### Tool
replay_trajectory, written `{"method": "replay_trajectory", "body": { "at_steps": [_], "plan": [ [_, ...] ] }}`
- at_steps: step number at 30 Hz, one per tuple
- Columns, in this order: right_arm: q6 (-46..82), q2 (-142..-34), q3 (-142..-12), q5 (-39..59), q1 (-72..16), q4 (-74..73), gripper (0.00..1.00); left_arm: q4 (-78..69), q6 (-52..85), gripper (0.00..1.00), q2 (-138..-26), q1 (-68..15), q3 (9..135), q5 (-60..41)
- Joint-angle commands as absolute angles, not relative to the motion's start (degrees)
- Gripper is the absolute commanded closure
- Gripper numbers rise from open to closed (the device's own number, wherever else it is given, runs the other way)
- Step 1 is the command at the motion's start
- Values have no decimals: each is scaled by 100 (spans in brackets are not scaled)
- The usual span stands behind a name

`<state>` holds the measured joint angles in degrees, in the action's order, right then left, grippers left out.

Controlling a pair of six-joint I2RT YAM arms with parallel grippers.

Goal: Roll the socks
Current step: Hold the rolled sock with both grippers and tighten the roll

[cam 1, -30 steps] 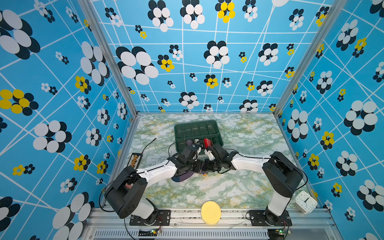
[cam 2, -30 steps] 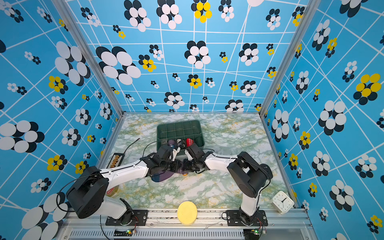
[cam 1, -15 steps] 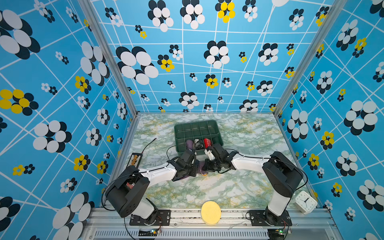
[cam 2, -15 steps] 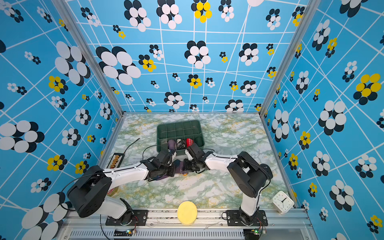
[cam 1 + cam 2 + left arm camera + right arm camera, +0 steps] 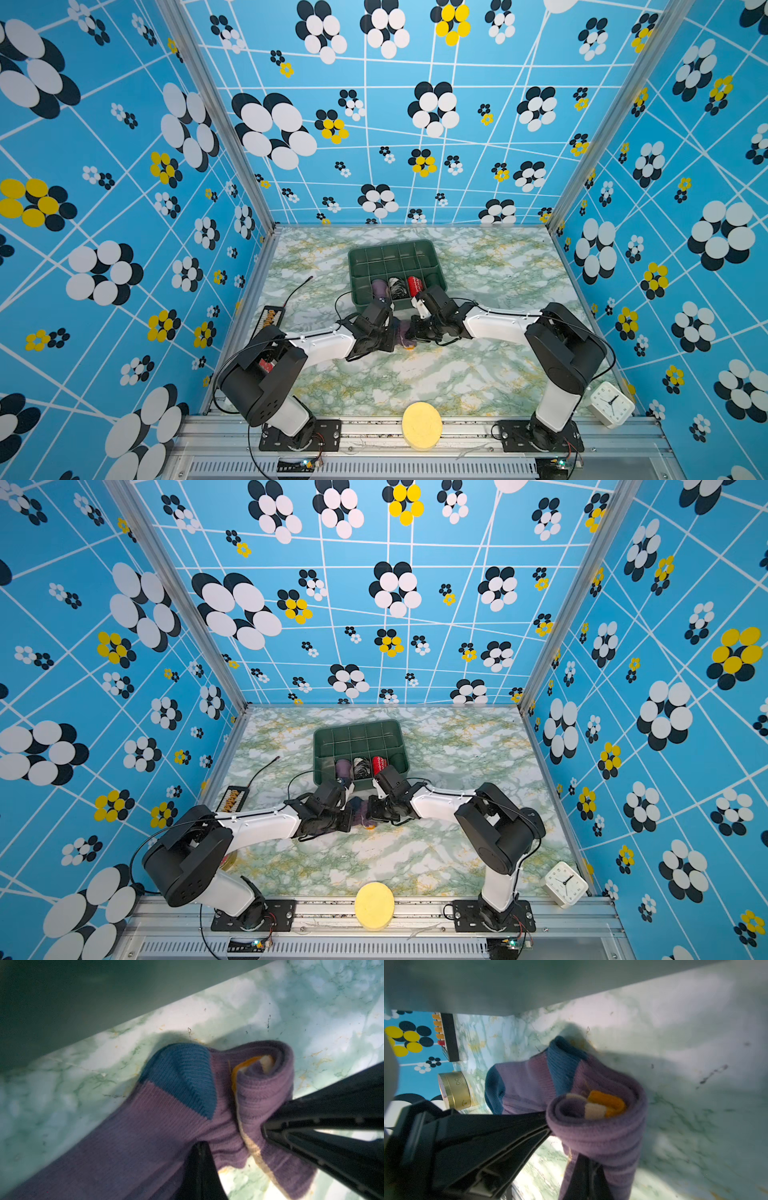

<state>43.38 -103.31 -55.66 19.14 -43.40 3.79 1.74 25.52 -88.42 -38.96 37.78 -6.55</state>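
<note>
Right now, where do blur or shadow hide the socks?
Left wrist view: socks sharp at the heel, blurred near the lens. Right wrist view: roll crisp, casting shadow on the table, backdrop soft. Both top views: evenly lit, socks tiny.

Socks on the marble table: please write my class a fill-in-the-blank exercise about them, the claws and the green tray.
1. The left claw and right claw are both ____ on the purple socks.
2. Inside the rolled end peeps a white-edged ____ cuff.
3. The green tray holds ____ rolled bundles.
Missing words: shut; orange; three.
</note>
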Motion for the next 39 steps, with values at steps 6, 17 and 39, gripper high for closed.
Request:
{"method": "replay_trajectory", "body": {
  "at_steps": [6,17,39],
  "plan": [
    [4607,-10650,-5177,971,-4065,885,93,1002,2628,100,-9065,-3889,3446,-1164],
    [4336,-10662,-5150,1219,-4060,969,93,955,2524,100,-9034,-3885,3881,-1507],
    [3832,-10641,-5256,984,-4182,1716,94,13,2651,99,-8634,-3841,4681,-1648]
  ]
}}
